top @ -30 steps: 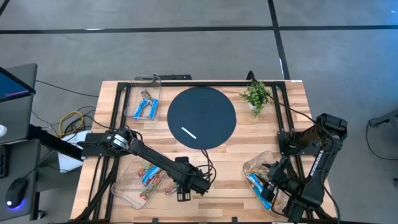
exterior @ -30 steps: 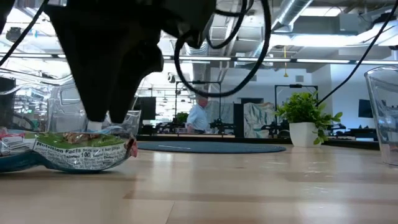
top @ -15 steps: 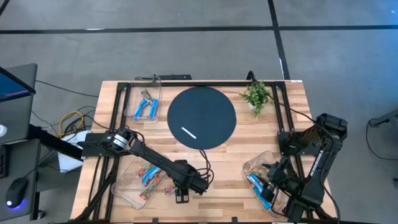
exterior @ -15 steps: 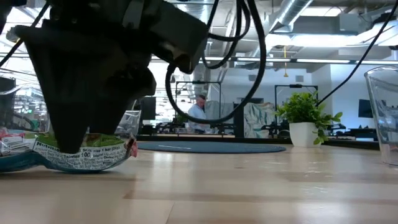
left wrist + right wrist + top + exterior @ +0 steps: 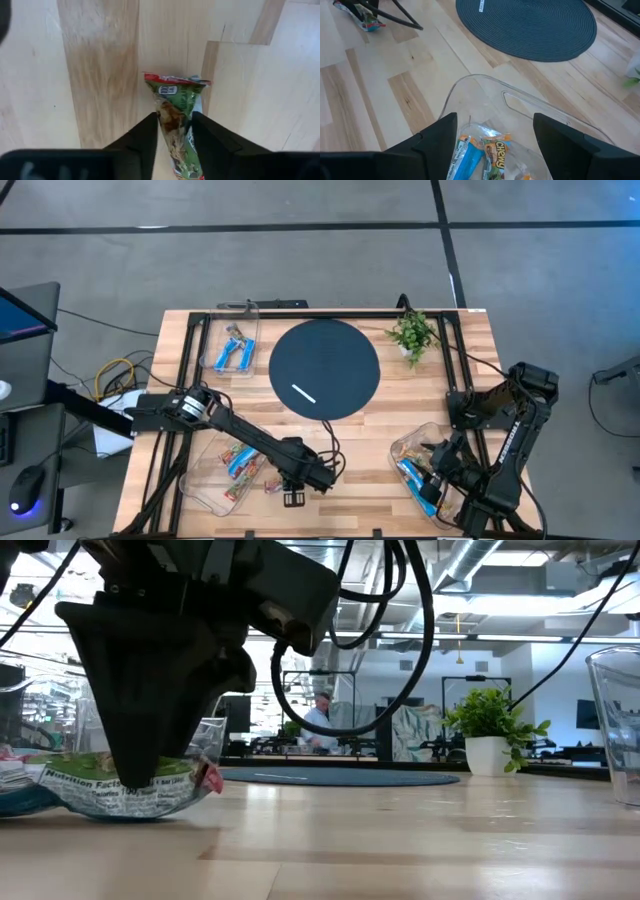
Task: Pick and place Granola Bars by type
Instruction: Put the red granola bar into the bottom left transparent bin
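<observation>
A green wrapped granola bar [image 5: 175,102] lies on the bare wood near the table's front edge, beside the left front tray. My left gripper [image 5: 293,496] points straight down over it, shut on the green bar [image 5: 120,790]. My right gripper [image 5: 495,120] hangs open above the clear tray [image 5: 420,462] at the front right. That tray holds blue and multicoloured bars [image 5: 485,152], and the gripper touches none of them. My left gripper pinches the green bar between its two fingers [image 5: 146,135], on the bar's two long sides [image 5: 167,122] around its middle. The fingers come from above, pointing down, and lie across the bar. The bar rests flat on the table, its red-edged end [image 5: 175,79] sticking out past the fingers.
A clear tray [image 5: 225,472] with several bars sits at the front left, and another [image 5: 232,345] with blue bars at the far left. A dark round mat [image 5: 325,368] with a white stick [image 5: 303,392] fills the middle. A small potted plant [image 5: 412,335] stands at the far right.
My left gripper has come down onto the green bar and its fingers have closed in on the bar's sides. The wrapper has shifted slightly on the table. The bar stays down.
</observation>
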You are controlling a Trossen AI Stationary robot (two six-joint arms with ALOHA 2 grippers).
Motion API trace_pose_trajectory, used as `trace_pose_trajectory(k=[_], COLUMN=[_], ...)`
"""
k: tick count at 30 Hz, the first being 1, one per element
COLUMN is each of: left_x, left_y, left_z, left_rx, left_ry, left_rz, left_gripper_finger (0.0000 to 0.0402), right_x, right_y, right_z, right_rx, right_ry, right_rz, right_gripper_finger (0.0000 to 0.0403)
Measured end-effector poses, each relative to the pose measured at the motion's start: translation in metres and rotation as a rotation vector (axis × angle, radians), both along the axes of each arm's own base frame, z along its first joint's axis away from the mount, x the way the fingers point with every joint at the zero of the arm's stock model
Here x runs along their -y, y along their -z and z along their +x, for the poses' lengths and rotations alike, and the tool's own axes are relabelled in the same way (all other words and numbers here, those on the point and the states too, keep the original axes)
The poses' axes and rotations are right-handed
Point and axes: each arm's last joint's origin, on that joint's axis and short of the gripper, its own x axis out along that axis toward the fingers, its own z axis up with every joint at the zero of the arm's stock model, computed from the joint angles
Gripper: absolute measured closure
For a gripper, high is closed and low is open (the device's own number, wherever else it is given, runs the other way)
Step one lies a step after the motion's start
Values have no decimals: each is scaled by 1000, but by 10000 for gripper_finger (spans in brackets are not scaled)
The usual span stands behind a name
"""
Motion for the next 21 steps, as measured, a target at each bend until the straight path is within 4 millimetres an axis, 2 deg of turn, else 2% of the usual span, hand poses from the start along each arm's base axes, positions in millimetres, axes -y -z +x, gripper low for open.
trace_pose_trajectory(k=[6,10,16,21], left_x=[-4,-7,-13,-24], left_y=[0,-1,-14,-37], left_z=[2,8,27,47], left_rx=[0,28,132,223], left_ry=[-14,-45,-97,-160], left_rz=[-4,-31,-117,-174], left_gripper_finger=[347,370,378,378], right_x=[0,0,0,0], right_y=[0,0,0,0], right_z=[0,0,0,0], right_rx=[0,0,0,0], right_ry=[0,0,0,0], right_rz=[0,0,0,0], right_gripper_finger=[149,149,149,149])
